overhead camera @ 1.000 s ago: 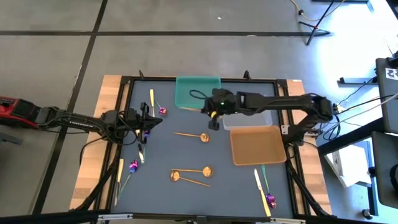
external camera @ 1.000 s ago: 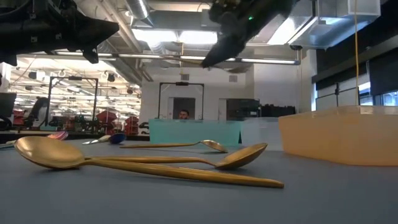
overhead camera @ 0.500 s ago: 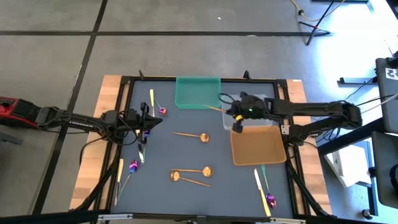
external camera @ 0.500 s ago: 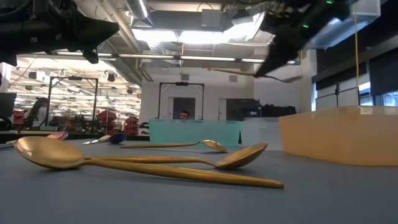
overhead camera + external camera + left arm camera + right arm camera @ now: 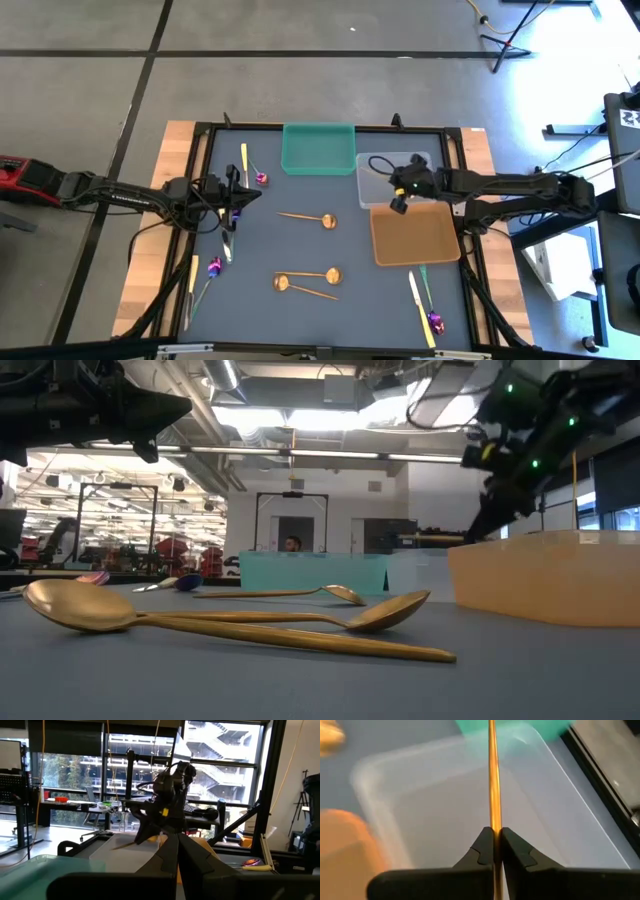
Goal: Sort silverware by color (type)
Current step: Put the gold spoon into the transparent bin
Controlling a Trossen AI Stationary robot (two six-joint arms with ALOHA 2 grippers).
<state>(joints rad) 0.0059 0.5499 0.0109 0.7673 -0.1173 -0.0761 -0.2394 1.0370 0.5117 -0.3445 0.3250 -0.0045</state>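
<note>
My right gripper [image 5: 398,200] [image 5: 493,832] hangs over the clear tray [image 5: 385,165], next to the orange tray [image 5: 414,236], shut on a gold spoon. Three more gold spoons [image 5: 310,217] [image 5: 308,273] [image 5: 310,291] lie flat mid-table; they fill the foreground of the low view [image 5: 230,620]. Purple-headed spoons [image 5: 259,177] [image 5: 213,267] [image 5: 434,319] and pale yellow knives [image 5: 243,158] [image 5: 193,272] [image 5: 418,298] lie scattered. My left gripper [image 5: 250,194] [image 5: 177,840] waits shut above the table's left part, holding nothing. My right gripper pinches the gold spoon's thin handle [image 5: 493,817] between its two fingers. The handle runs straight on past the fingertips, in line with them. The spoon is lifted clear above the clear tray; in the left wrist view it slants down from the gripper [image 5: 131,842]. Its bowl does not show.
The green tray [image 5: 319,148] sits at the far edge, left of the clear tray. The black table frame [image 5: 462,190] runs close behind the right arm. A small silvery utensil [image 5: 227,246] lies under the left arm. Bare blue-grey table shows between the trays and the spoons.
My right gripper has carried the gold spoon from the near right corner of the green tray toward the table's right, to over the clear tray, and has come lower in the low view. It has stayed shut on the spoon. The left arm has kept still.
</note>
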